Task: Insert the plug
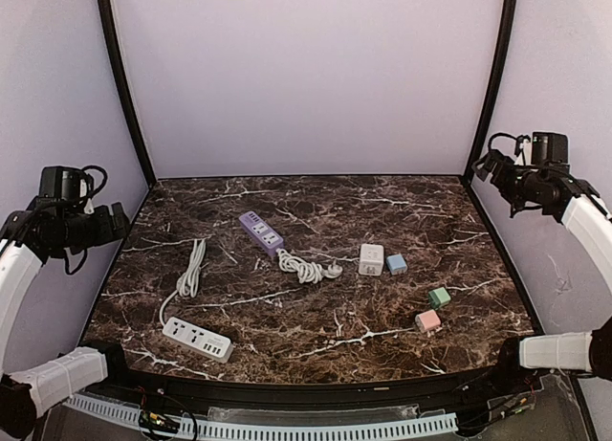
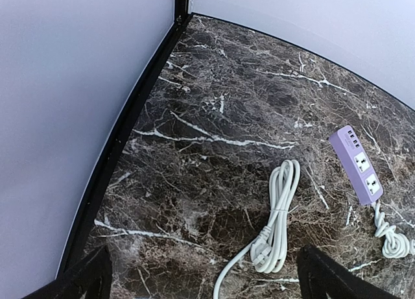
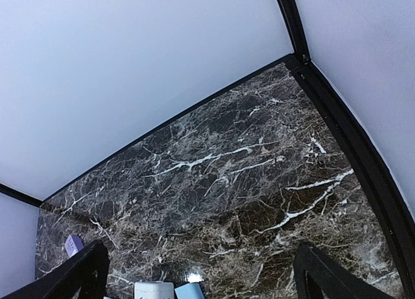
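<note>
A purple power strip [image 1: 261, 232] lies at mid-table, its white cord [image 1: 306, 266] coiled beside it. A white power strip [image 1: 197, 339] lies front left, its cord bundled [image 1: 191, 269]. In the left wrist view the bundle's white plug [image 2: 262, 255] lies on the marble, with the purple strip [image 2: 356, 163] to the right. My left gripper [image 1: 120, 221] is raised at the left wall, open and empty [image 2: 204, 279]. My right gripper [image 1: 483, 165] is raised at the right wall, open and empty [image 3: 201, 273].
A white adapter [image 1: 371, 259] and a blue one [image 1: 396, 264] sit right of centre; both show at the bottom of the right wrist view [image 3: 154, 290]. A green cube [image 1: 439, 297] and a pink cube [image 1: 427, 319] lie front right. Pale walls enclose three sides.
</note>
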`<state>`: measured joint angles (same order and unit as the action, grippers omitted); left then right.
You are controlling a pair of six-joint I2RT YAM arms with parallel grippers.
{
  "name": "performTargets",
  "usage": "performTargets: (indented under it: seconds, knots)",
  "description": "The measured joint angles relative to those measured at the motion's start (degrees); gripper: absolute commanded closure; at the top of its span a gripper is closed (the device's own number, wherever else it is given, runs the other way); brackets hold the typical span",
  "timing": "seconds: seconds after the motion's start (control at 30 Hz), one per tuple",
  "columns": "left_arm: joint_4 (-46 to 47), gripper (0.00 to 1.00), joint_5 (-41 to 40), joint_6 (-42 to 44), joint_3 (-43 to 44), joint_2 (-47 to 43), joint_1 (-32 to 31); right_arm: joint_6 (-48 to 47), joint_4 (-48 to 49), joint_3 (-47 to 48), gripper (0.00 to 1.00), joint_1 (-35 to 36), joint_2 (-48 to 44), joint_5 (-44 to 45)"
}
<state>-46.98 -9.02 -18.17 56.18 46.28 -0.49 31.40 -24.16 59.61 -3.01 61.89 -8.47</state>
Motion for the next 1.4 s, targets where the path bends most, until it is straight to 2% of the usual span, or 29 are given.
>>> performTargets:
  seconds: [0.43,0.9,1.2,1.4]
  knots:
    - [0.6,0.00,-1.0,0.0,-2.6,-3.0,0.0,1.2,-7.2,-0.4,0.01,0.0,-2.5,1.3]
    - [1.1,0.00,-1.1,0.0,-3.0,-2.4,0.0,17.8,-27.5,-0.6,0.01,0.0,-2.9,5.6]
    - [1.1,0.00,-1.1,0.0,-3.0,-1.3,-0.1,24.8,-33.4,-4.7,0.01,1.0,-5.0,4.8]
    - [1.1,0.00,-1.0,0.0,-3.0,-1.3,-0.4,29.0,-33.7,-10.0,0.01,5.9,-6.5,2.8]
